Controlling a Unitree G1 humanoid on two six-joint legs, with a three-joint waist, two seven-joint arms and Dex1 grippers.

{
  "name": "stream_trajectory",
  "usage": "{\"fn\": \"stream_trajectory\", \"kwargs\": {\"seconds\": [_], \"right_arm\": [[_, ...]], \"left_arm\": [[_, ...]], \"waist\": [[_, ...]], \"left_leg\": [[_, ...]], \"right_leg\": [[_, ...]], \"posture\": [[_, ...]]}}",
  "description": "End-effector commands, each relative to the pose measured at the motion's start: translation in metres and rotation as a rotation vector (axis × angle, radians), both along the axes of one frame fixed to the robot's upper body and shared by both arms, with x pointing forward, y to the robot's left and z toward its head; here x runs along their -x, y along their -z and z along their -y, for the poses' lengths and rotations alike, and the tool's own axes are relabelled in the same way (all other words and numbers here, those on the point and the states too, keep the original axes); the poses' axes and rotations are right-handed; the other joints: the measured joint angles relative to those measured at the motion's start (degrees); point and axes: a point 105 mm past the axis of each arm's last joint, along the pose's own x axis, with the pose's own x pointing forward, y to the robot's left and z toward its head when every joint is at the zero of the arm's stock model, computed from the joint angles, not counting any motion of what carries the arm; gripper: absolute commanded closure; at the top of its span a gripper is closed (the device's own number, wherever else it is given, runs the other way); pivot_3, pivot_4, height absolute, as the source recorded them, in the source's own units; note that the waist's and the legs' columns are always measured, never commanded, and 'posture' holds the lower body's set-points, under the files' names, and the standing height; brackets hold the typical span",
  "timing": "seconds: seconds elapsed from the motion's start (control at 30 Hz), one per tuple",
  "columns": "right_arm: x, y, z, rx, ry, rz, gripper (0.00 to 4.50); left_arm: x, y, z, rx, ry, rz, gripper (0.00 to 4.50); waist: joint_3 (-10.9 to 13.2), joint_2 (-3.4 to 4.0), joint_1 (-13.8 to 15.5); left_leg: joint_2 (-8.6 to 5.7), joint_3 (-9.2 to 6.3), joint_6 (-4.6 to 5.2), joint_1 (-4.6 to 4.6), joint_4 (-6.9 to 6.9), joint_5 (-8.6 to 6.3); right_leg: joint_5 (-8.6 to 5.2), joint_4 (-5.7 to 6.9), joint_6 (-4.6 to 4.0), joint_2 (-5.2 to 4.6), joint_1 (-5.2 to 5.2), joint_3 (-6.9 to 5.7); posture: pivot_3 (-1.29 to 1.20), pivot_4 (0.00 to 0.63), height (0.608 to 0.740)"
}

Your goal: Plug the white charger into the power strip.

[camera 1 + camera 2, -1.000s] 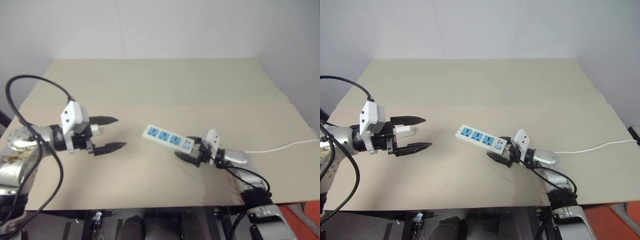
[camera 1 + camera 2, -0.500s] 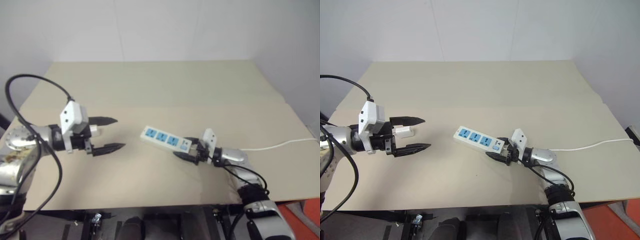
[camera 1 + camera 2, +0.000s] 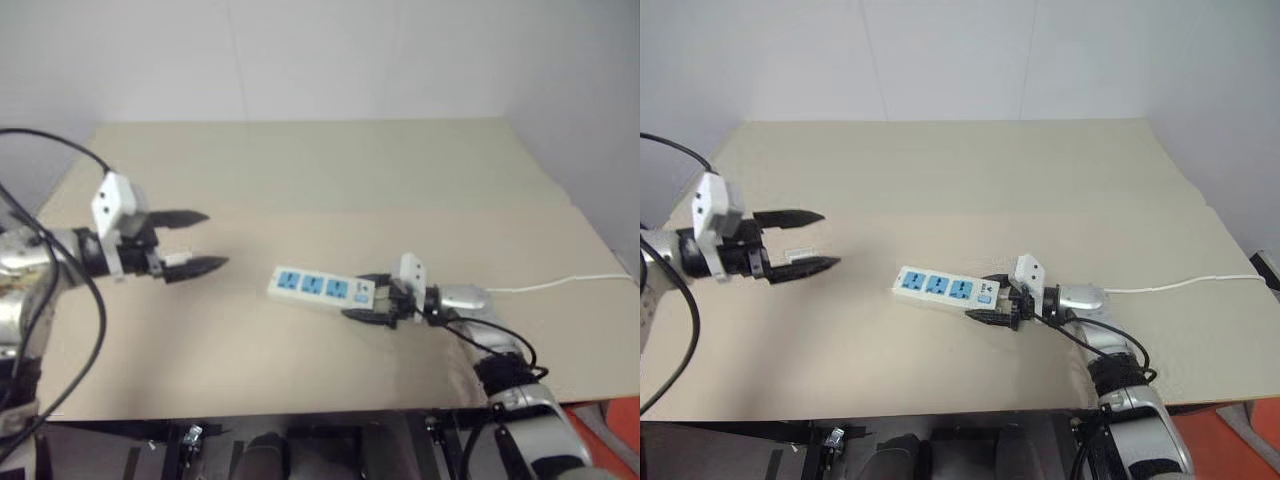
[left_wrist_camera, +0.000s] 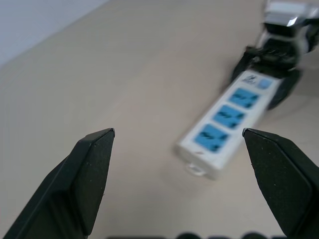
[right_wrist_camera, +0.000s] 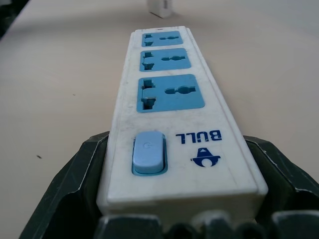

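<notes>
The power strip [image 3: 320, 287] lies on the tan table [image 3: 330, 180], a long white bar with three blue sockets and a blue switch [image 5: 148, 152]. My right gripper [image 3: 375, 303] is shut on its switch end, one finger on each long side. Seen from the right wrist, the strip [image 5: 172, 114] runs away from the fingers toward the white charger [image 5: 160, 7], a small white block. The charger [image 3: 790, 252] rests on the table at the left, and from the head camera it appears between the spread fingers of my open left gripper [image 3: 825, 240]. That gripper holds nothing. The left wrist view looks past its fingers at the strip [image 4: 224, 117].
The strip's thin white cord [image 3: 560, 285] trails to the right across the table and off its edge. A black cable [image 3: 60, 150] loops above my left arm. A white wall stands behind the table.
My right gripper has pulled and turned the power strip to the left, so it lies more level across the table. My left gripper has risen and shifted left, still open.
</notes>
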Motion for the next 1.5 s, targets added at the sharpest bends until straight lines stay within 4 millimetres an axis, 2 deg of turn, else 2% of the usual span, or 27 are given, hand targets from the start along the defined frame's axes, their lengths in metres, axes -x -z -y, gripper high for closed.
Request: {"fn": "stream_trajectory", "kwargs": {"seconds": [0.03,0.13,0.23,0.4,0.47,0.67,0.87,1.13,1.27,1.5], "right_arm": [[0.012,-0.015,-0.013,0.003,-0.169,0.046,1.04],[0.019,-0.014,-0.019,0.026,-0.245,0.049,1.04],[0.021,-0.010,-0.024,0.039,-0.275,0.039,1.04],[0.026,-0.002,-0.029,0.042,-0.291,0.011,1.04],[0.029,0.001,-0.031,0.043,-0.294,0.007,1.04],[0.034,0.004,-0.036,0.022,-0.293,-0.015,1.04],[0.036,0.005,-0.033,0.015,-0.261,-0.020,1.04],[0.039,0.003,-0.035,-0.010,-0.229,-0.018,1.04],[0.039,0.002,-0.036,-0.026,-0.211,-0.021,1.04],[0.043,0.002,-0.039,-0.052,-0.188,-0.028,1.04]], "left_arm": [[-0.013,-0.008,-0.011,-0.082,-0.072,-0.014,0.00],[-0.023,-0.008,-0.019,-0.160,-0.116,-0.076,0.00],[-0.027,-0.005,-0.035,-0.336,-0.121,-0.157,0.00],[-0.032,-0.004,-0.053,-0.560,-0.093,-0.314,0.00],[-0.036,0.000,-0.057,-0.653,-0.085,-0.376,0.00],[-0.055,0.016,-0.056,-0.875,-0.052,-0.480,0.00],[-0.065,0.029,-0.058,-1.023,-0.050,-0.538,0.00],[-0.078,0.048,-0.052,-1.144,-0.044,-0.526,0.00],[-0.084,0.053,-0.042,-1.158,-0.034,-0.496,0.00],[-0.088,0.066,-0.037,-1.164,-0.033,-0.484,0.00]], "waist": [[0.00,0.00,0.07],[0.00,0.00,-0.01],[0.01,-0.01,-0.28],[0.01,-0.01,-0.43],[0.01,-0.01,-0.55],[0.01,-0.02,-0.53],[0.03,-0.04,-1.15],[0.03,-0.05,-1.15],[0.04,-0.07,-1.08],[0.04,-0.07,-1.17]], "left_leg": [[0.00,0.00,0.00,0.00,-0.02,0.00],[0.03,-0.02,0.00,-0.10,-0.03,0.00],[0.05,0.01,0.01,-0.22,-0.05,-0.01],[0.05,0.05,-0.07,-0.95,0.02,0.05],[0.05,0.10,-0.09,-1.02,0.03,0.06],[0.06,0.05,-0.07,-1.05,0.05,0.05],[0.06,0.04,-0.04,-1.13,0.06,0.03],[0.06,0.00,-0.04,-1.14,0.11,0.03],[0.05,-0.01,-0.03,-1.15,0.13,0.03],[0.05,-0.01,-0.03,-1.15,0.13,0.02]], "right_leg": [[0.00,0.00,0.00,0.01,0.00,0.00],[0.00,0.03,0.01,0.06,-0.01,-0.05],[0.00,0.07,0.01,0.10,-0.12,-0.04],[0.00,0.27,0.00,0.14,-0.94,-0.04],[0.00,0.27,0.01,0.15,-0.97,-0.08],[-0.01,0.24,0.01,0.14,-0.97,-0.08],[0.00,0.25,0.01,0.14,-1.06,-0.07],[0.00,0.29,0.02,0.14,-1.05,-0.08],[0.00,0.31,0.02,0.13,-1.06,-0.08],[0.00,0.32,0.02,0.13,-1.06,-0.08]], "posture": [[0.00,0.150,0.740],[0.00,0.150,0.740],[0.00,0.150,0.740],[0.00,0.150,0.740],[0.00,0.150,0.740],[0.00,0.150,0.740],[0.00,0.150,0.740],[0.00,0.150,0.740],[0.00,0.150,0.740],[0.00,0.150,0.740]]}}
